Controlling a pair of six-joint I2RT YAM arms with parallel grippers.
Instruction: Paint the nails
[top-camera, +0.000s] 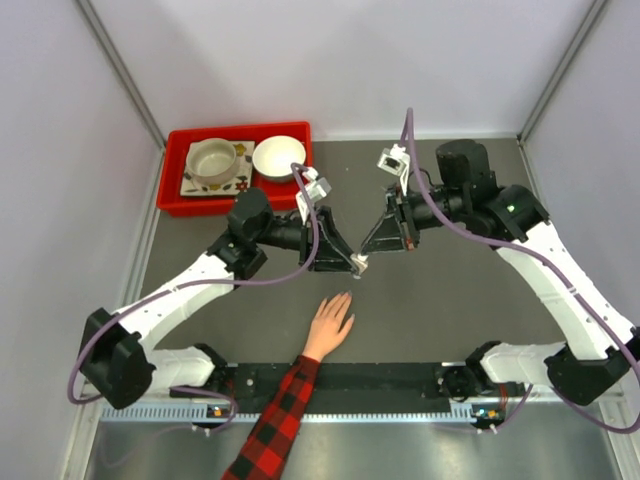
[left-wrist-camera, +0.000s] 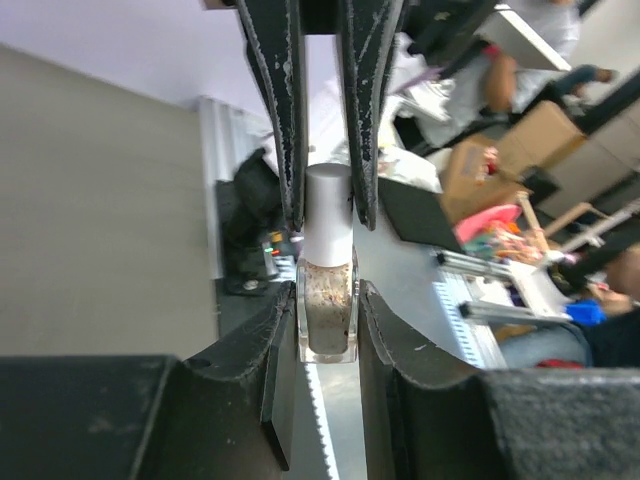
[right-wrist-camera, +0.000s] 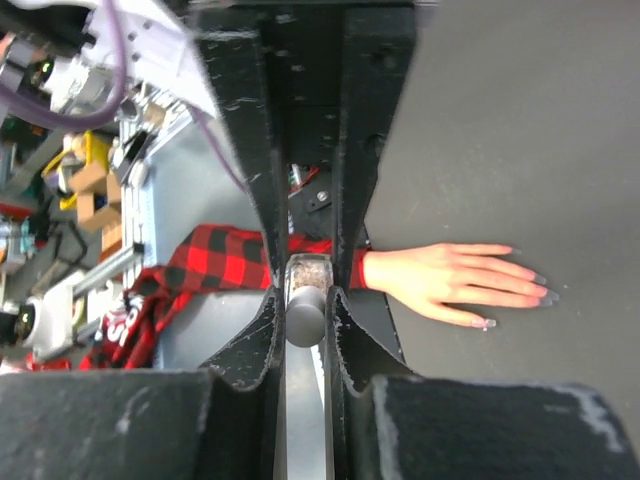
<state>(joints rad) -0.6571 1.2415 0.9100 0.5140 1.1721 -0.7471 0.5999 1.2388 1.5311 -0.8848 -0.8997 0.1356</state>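
Note:
A small glass nail polish bottle (left-wrist-camera: 327, 315) with a white cap (left-wrist-camera: 328, 215) hangs above the table between the two arms. My left gripper (left-wrist-camera: 327, 300) is shut on its glass body. From the opposite side my right gripper (right-wrist-camera: 306, 300) is shut on the cap (right-wrist-camera: 306, 315). In the top view the two grippers meet tip to tip at the bottle (top-camera: 359, 264). A light-skinned hand (top-camera: 330, 322) in a red-and-black plaid sleeve (top-camera: 280, 415) lies flat, palm down, just below them. Its nails (right-wrist-camera: 541, 290) are long and pale grey.
A red tray (top-camera: 240, 131) stands at the back left with a white bowl (top-camera: 279, 157) and a beige cup (top-camera: 213, 160) on a patterned plate. Grey walls close in the left, right and far sides. The arm bases sit along the near rail (top-camera: 340, 380).

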